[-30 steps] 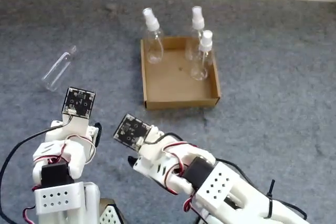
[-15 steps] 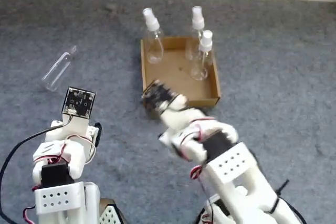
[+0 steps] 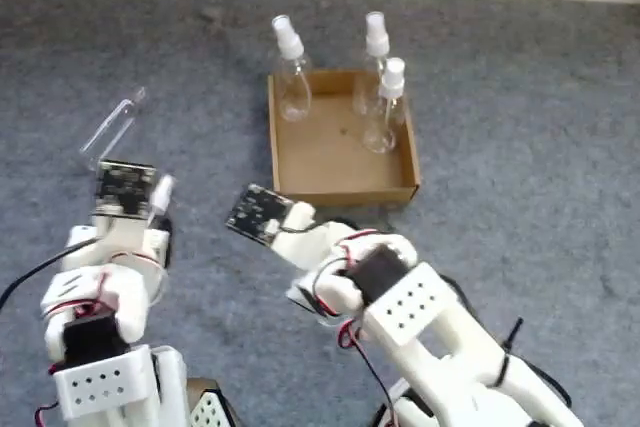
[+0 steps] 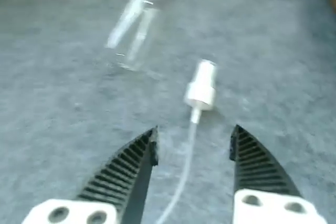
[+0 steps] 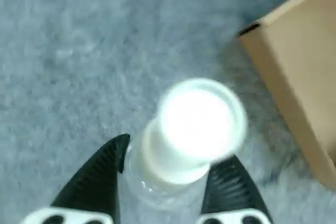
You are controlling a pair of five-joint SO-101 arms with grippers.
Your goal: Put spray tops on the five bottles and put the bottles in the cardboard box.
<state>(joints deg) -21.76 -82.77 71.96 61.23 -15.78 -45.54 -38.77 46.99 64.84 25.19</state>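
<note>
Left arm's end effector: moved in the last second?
Yes. In the high view the left end effector has shifted toward the lying bottle, away from the cardboard box.

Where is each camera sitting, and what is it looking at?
High view: fixed above the table, looking down at the cardboard box, with both arms nearest the camera.
Left wrist view: on the left wrist, looking past the open left gripper at a loose spray top and a lying bottle.
Right wrist view: on the right wrist, looking along the right gripper, closed on a capped bottle.
Shared: the high and left wrist views both show the spray top and lying bottle.
</note>
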